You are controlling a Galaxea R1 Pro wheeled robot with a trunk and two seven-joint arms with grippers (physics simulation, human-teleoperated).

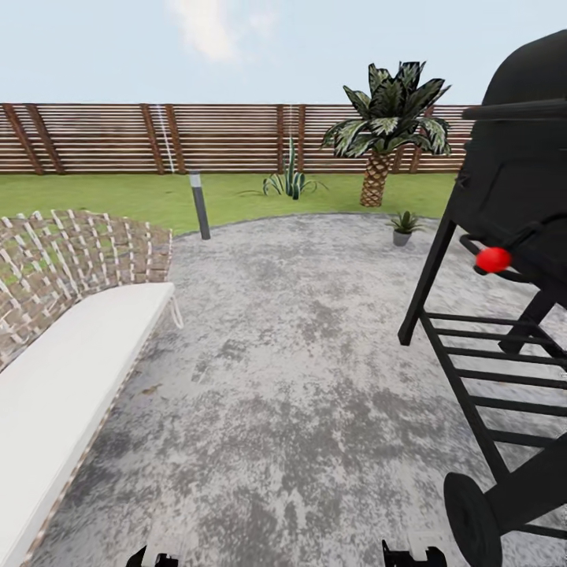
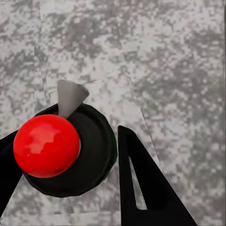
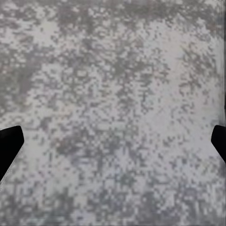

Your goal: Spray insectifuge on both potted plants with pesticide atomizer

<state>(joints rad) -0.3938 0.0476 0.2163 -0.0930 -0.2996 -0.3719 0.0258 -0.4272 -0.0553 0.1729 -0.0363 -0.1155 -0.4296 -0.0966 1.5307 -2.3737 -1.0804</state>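
One potted plant (image 1: 405, 227) stands at the far patio (image 1: 299, 378) edge, just beside the palm (image 1: 386, 134), well apart from both grippers. Right gripper (image 3: 113, 146) spread wide (over bare stone); left gripper (image 2: 70, 155) clamps a red-knobbed black object (image 2: 47, 146).

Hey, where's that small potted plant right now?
In the head view, the potted plant sits at the stone patio's far right edge, just right of the palm and left of the black grill.

stone patio (image 1: 299, 378) bearing black grill (image 1: 512, 260)
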